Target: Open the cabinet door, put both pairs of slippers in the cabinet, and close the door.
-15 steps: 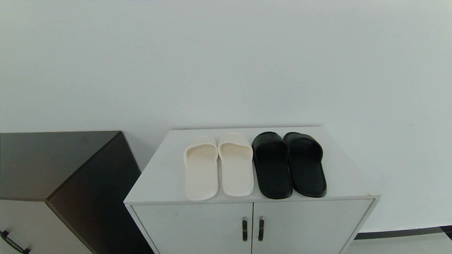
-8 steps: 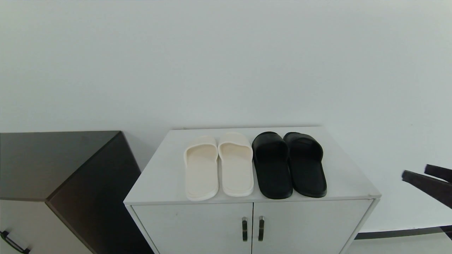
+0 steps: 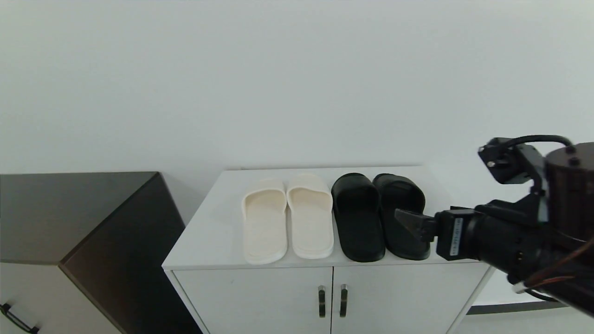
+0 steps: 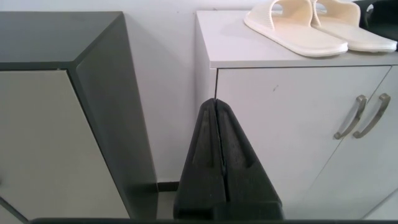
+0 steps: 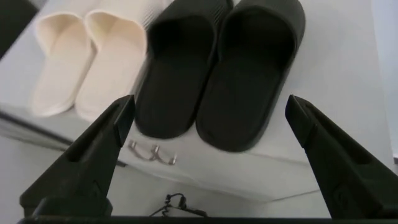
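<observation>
A white cabinet [image 3: 211,232] stands with both doors shut, its two metal handles [image 3: 332,301] side by side at the middle. On its top lie a cream pair of slippers [image 3: 287,218] and, to their right, a black pair of slippers [image 3: 380,215]. My right gripper [image 3: 408,221] hangs open at the cabinet's front right, by the outer black slipper. From the right wrist, the black slippers [image 5: 217,68] lie between the spread fingers of the right gripper [image 5: 209,99]. My left gripper [image 4: 216,107] is shut on nothing, low before the cabinet's left side.
A dark cabinet [image 3: 79,208] with a light front stands close to the white cabinet's left side, leaving a narrow gap. A plain wall runs behind both. A strip of floor [image 3: 519,320] shows at the lower right.
My right arm has come in from the right edge and moved left to the black slippers. Slippers and doors have not moved.
</observation>
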`<state>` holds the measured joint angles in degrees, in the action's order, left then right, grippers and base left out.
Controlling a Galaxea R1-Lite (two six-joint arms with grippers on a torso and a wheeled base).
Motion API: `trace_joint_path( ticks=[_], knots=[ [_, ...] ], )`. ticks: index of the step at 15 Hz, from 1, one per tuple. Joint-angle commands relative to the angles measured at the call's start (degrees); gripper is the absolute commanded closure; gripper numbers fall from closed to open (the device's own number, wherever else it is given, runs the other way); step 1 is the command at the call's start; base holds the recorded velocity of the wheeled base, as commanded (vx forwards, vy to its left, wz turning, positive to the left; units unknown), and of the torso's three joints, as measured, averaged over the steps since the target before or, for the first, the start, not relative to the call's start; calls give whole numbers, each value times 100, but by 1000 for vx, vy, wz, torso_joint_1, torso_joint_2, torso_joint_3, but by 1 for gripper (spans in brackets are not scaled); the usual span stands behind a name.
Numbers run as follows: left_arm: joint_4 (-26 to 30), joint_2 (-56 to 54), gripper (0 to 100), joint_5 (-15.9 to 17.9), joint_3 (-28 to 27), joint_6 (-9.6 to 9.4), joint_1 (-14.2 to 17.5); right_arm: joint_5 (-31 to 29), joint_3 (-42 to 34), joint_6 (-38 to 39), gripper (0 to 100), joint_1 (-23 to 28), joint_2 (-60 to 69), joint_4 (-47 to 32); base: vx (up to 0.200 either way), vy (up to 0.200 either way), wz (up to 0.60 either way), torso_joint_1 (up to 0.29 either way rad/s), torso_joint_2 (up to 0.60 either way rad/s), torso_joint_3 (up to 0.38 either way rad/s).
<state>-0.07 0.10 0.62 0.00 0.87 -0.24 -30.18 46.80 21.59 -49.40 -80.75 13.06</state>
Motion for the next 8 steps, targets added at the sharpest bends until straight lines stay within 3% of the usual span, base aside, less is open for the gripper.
trace_joint_path(
  ticks=[1, 6, 8],
  knots=[
    [-1, -1, 100, -1, 0, 1, -2, -365, 479, 161, 0, -44, -1101, 13, 0, 0, 0, 0, 0, 0],
    [-1, -1, 100, -1, 0, 1, -2, -1095, 1209, 91, 0, 220, -2199, 285, 0, 0, 0, 0, 0, 0],
    [-1, -1, 100, -1, 0, 1, -2, -1121, 1367, 47, 0, 387, -2410, 347, 0, 0, 0, 0, 0, 0]
  ],
)
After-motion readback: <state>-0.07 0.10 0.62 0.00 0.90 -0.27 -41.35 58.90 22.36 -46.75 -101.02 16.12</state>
